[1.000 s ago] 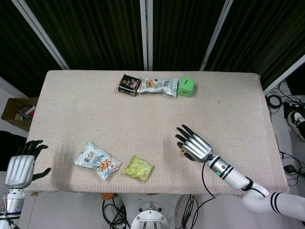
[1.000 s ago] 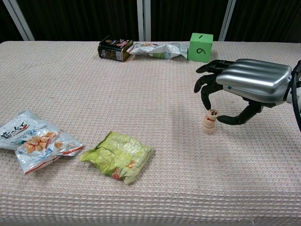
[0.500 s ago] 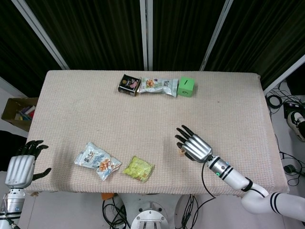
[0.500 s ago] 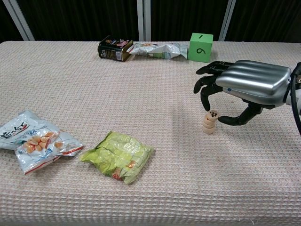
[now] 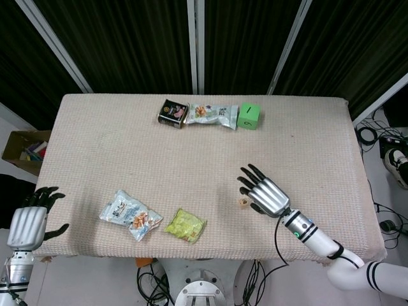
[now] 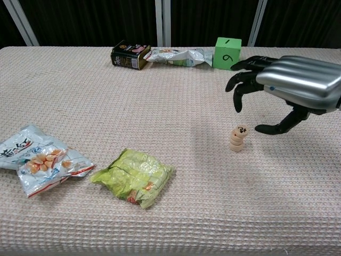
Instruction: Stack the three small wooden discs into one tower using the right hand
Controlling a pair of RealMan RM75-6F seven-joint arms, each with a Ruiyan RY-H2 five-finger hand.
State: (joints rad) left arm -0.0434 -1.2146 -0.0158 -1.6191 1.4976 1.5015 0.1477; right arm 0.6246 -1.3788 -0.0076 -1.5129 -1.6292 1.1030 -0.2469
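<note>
Three small wooden discs stand as one tower [image 6: 237, 138] on the cloth, the top disc marked with dark characters; from the head view the tower [image 5: 243, 202] shows as a small tan spot. My right hand [image 6: 285, 88] hovers above and to the right of it, fingers spread, holding nothing and clear of the tower. In the head view the right hand [image 5: 265, 193] lies just right of the discs. My left hand [image 5: 29, 223] hangs off the table's near left corner, fingers apart and empty.
A yellow-green snack bag [image 6: 133, 176] and a white snack bag [image 6: 37, 159] lie at front left. At the back stand a dark tin [image 6: 130, 55], a silvery packet [image 6: 175, 55] and a green cube [image 6: 227, 53]. A cardboard box [image 5: 24, 150] sits beyond the left edge.
My right hand has let go of the top disc, lifted and drawn back to the right. The tower stays standing. The left hand has not moved.
</note>
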